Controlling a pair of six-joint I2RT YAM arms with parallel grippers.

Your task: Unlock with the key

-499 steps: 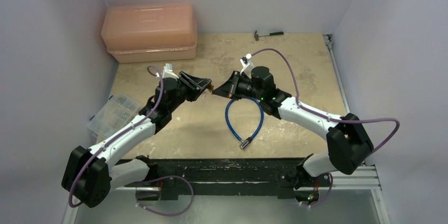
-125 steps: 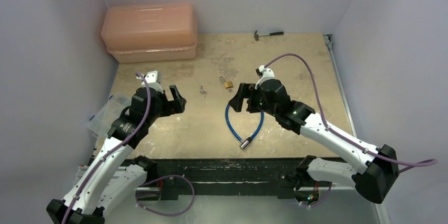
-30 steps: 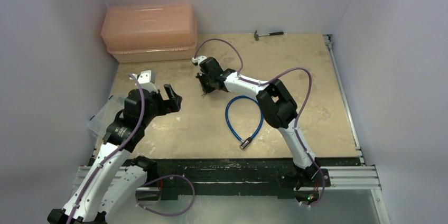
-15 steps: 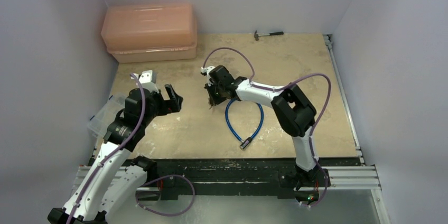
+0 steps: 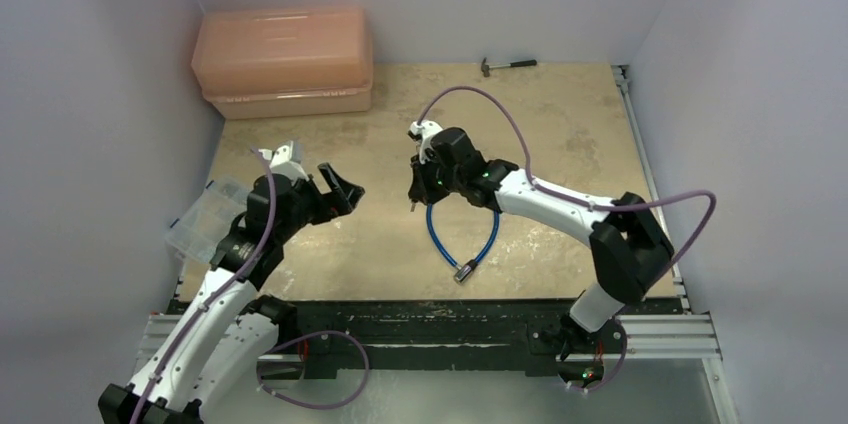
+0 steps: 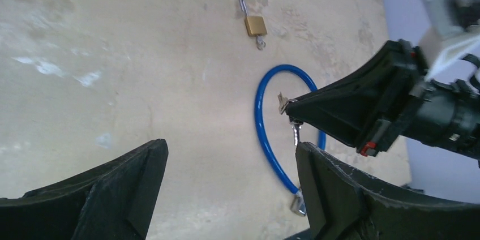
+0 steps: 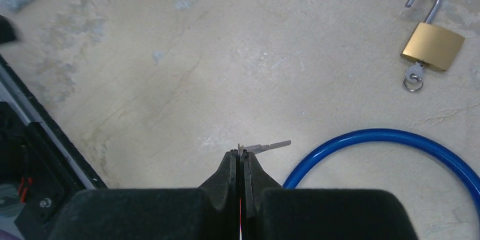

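My right gripper (image 7: 240, 155) is shut on the key (image 7: 266, 148), a thin silvery blade that sticks out sideways past the fingertips. In the left wrist view the key (image 6: 281, 104) shows at the right gripper's (image 6: 291, 110) tip, with a second silvery piece dangling under it. The brass padlock (image 7: 432, 46) lies on the table with its shackle swung open and a small key and ring at its base. It also shows far off as the padlock (image 6: 255, 25). In the top view the right arm hides it. My left gripper (image 5: 340, 189) hangs open and empty, left of the right gripper (image 5: 415, 189).
A blue cable loop (image 5: 462, 229) with a silver end (image 5: 464, 271) lies under the right gripper. An orange plastic case (image 5: 283, 62) stands at the back left, a small hammer (image 5: 508, 65) lies at the back, and a clear organizer box (image 5: 205, 219) sits at the left edge.
The right arm has swung right and nearer, carrying the key from the table's back-left middle to above the blue cable. The left gripper has shifted slightly right, still open.
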